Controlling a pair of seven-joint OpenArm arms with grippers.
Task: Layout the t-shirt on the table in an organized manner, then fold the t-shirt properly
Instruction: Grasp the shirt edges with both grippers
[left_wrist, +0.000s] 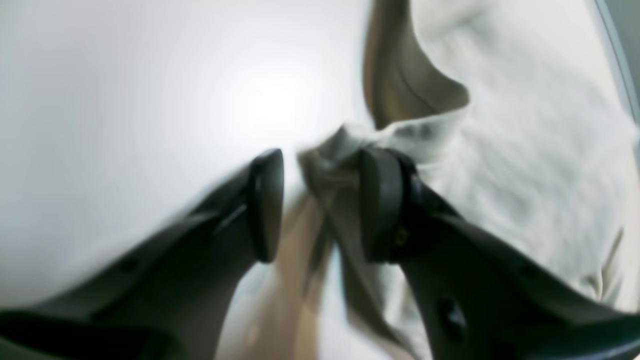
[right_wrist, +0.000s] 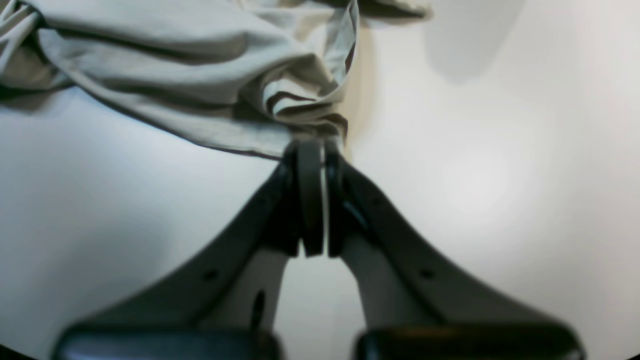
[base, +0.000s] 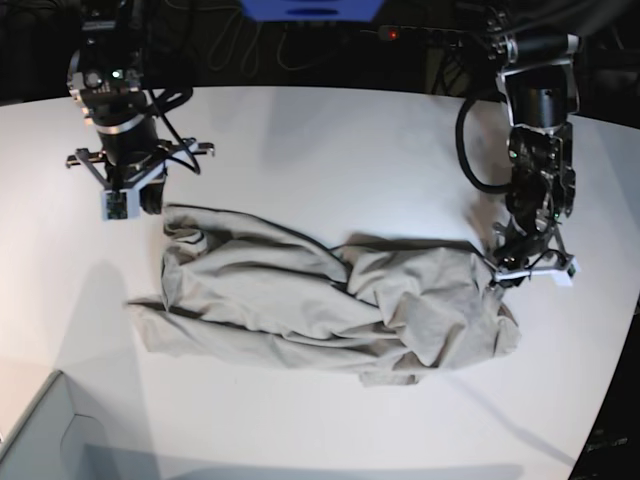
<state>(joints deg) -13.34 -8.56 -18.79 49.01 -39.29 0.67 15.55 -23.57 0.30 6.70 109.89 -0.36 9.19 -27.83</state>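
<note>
Lying rumpled across the middle of the table (base: 330, 130), the t-shirt (base: 330, 305) could bunch further. The right gripper (right_wrist: 312, 150) is shut but empty; the left gripper (left_wrist: 320, 200), jaws apart around cloth near the far-side edge, may lose it.

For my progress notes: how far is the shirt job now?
Done: the t-shirt lies on the table, stretched sideways but crumpled. In hand: the right gripper is shut but empty; the left gripper has cloth between open jaws. Left: smoothing flat, all folding.
</note>
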